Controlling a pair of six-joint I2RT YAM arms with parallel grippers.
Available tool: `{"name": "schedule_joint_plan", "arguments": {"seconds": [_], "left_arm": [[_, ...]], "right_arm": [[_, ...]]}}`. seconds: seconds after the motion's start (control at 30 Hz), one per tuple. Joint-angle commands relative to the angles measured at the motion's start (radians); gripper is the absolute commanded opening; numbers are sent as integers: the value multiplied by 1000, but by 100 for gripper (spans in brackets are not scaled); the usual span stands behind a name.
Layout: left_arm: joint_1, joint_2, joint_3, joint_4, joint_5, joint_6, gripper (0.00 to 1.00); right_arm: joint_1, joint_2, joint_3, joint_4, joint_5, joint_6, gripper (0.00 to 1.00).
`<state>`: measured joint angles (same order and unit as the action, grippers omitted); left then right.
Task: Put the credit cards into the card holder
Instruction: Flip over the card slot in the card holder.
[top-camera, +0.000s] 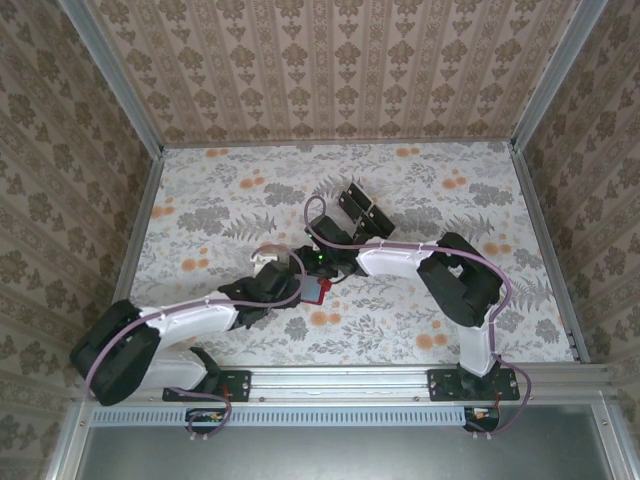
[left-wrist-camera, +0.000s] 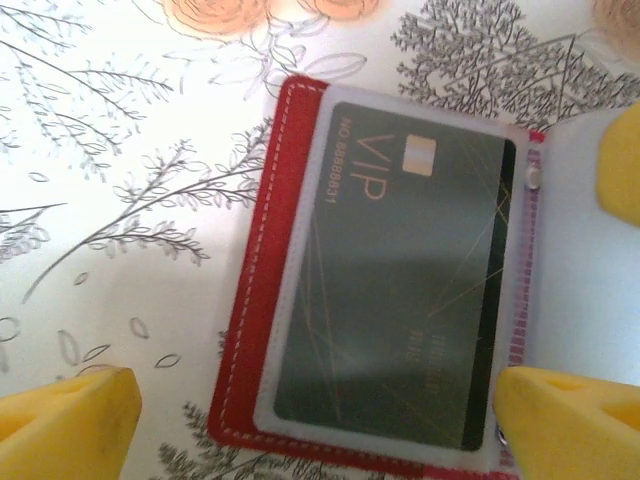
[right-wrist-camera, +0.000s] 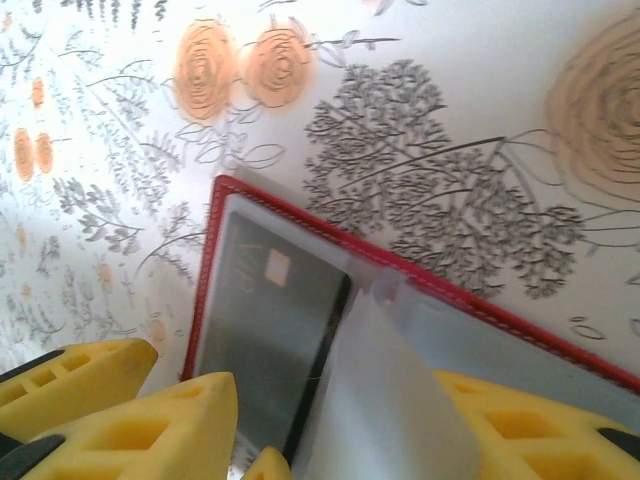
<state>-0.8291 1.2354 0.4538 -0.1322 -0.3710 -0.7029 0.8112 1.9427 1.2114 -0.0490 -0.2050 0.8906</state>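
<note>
Hovering over the opened card holder (left-wrist-camera: 245, 300), both sets of jaws close in on it.
The left gripper (left-wrist-camera: 315, 395) has its jaws spread wide and gripping nothing; the holder lies on the table (left-wrist-camera: 100, 200) between them, one credit card (left-wrist-camera: 400, 290) tucked under its clear sleeve. The right gripper (right-wrist-camera: 335, 400) has its jaws half apart around the raised clear flap (right-wrist-camera: 390, 400), though I cannot tell whether they pinch it. Well beyond both jaws sit the other credit cards (top-camera: 358, 205).

credit card (left-wrist-camera: 400, 290) in card holder (left-wrist-camera: 247, 335); card holder flat on table (left-wrist-camera: 110, 130)
</note>
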Motion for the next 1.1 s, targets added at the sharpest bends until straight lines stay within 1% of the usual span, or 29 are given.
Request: {"name": "schedule_joint_plan", "arguments": {"seconds": [0.0,0.1,0.33,0.47,0.6,0.77,0.9,0.97,1.07], "left_arm": [[23,-105,-7,-100,-54,-7,100],[58,-209,-6,-174,-68,-13,100],[132,-399,-20,-277,-65,-9,100],[159,-441,-42,-290,-49,-15,100],[172,-438,-56,-286,-24,-14,100],[188,-412,-67,-248,7,-4,100],[205,-354,-57,-187,58,29,100],[212,-313,-46,-150,90,46,100],[221,-232,-14,-104,122,73,100]], "right_arm": [[23,8,49,-3,-36,7,52],[44,36,106,-30,-35,8,52],[75,187,259,-80,-12,9,52],[73,254,299,-75,-10,8,52],[72,266,309,-59,-35,-1,52],[57,210,308,-52,-74,-33,52],[22,89,267,-46,-86,-67,53],[-1,22,243,-82,-74,-100,53],[-44,-70,210,-184,-29,-177,53]]}}
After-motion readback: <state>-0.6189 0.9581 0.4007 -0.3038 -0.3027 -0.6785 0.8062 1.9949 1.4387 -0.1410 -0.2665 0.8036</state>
